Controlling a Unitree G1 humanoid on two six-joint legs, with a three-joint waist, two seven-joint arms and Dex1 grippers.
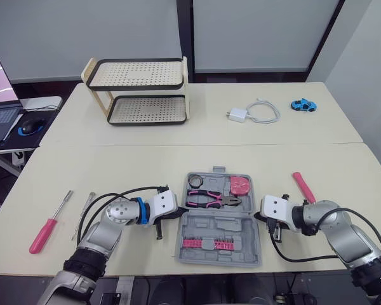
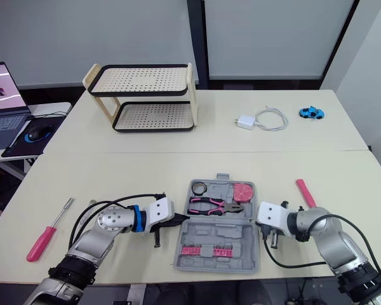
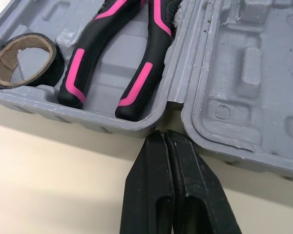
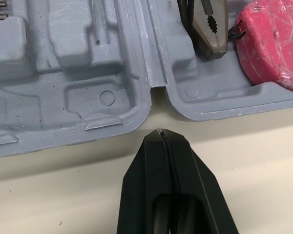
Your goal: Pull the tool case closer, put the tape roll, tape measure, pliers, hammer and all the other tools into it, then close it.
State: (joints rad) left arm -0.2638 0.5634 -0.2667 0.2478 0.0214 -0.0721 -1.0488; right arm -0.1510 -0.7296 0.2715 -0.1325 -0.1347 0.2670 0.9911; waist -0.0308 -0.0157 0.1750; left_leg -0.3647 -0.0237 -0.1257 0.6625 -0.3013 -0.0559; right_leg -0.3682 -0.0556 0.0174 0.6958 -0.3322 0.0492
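The grey tool case [image 1: 219,244] lies open near the table's front edge. Its far half holds a black tape roll [image 1: 195,182], pink-and-black pliers [image 1: 213,201] and a pink tape measure [image 1: 240,185]. The near half carries a row of pink bits [image 1: 206,243]. My left gripper [image 1: 180,213] is shut, its tips [image 3: 164,134] at the hinge notch on the case's left side. On the right side of the case [image 4: 63,73], my right gripper [image 1: 256,216] is shut too, tips [image 4: 161,132] just short of the hinge. A red-handled screwdriver [image 1: 43,234] and a slim silver tool [image 1: 86,206] lie at the left. A pink handle [image 1: 303,186] lies at the right.
A two-tier perforated rack [image 1: 140,92] stands at the back left. A white charger with cable [image 1: 254,113] and a blue toy car [image 1: 303,105] lie at the back right. A laptop [image 1: 0,95] and mouse [image 1: 30,126] sit on a side desk to the left.
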